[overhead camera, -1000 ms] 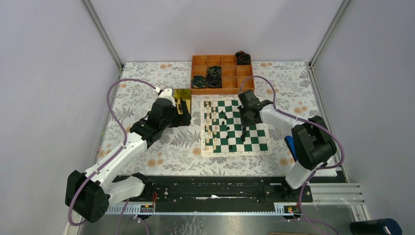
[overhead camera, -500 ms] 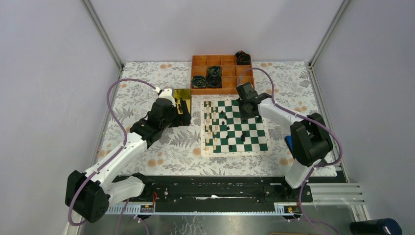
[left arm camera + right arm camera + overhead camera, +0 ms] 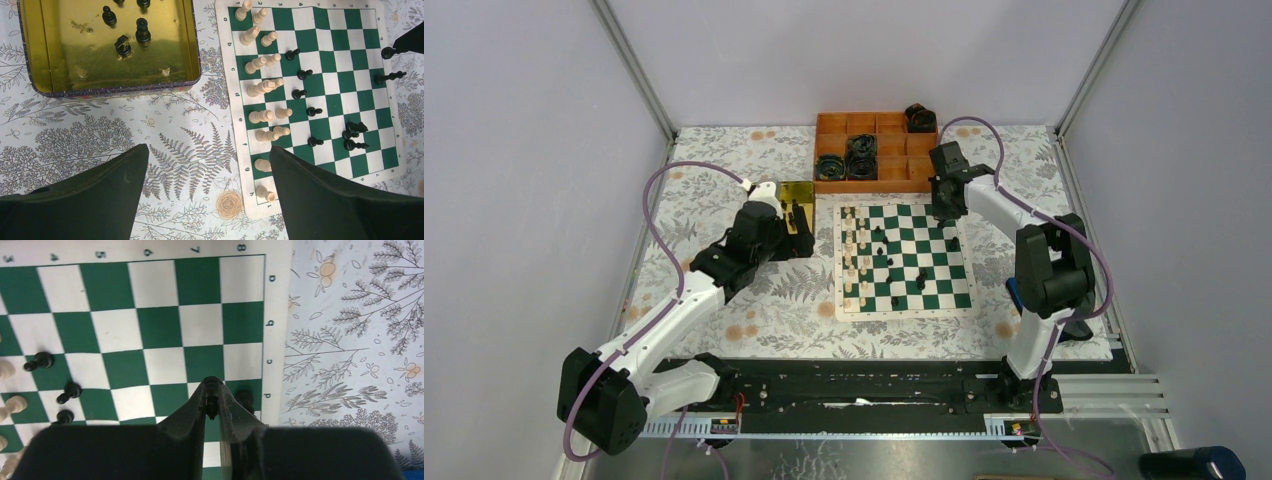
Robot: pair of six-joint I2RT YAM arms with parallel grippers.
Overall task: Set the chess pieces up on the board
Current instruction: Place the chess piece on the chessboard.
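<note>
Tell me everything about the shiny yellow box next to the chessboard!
The yellow tin is an open, rectangular metal-looking box with rounded corners, a glossy gold inside and a dark rim. It sits flat on the flowery tablecloth, beside the board without touching it. A few black chess pieces are inside; nothing grips it.

Leaves the middle right squares of the board point(image 3: 905, 313) and now hangs over its far right corner, just short of the orange tray point(image 3: 864, 186): right gripper point(image 3: 946, 210). Travels along, pinched between the fingers: black chess piece point(image 3: 212, 404). Draws in nearer the board's right edge: elbow point(image 3: 1046, 265) of the same arm.
</note>
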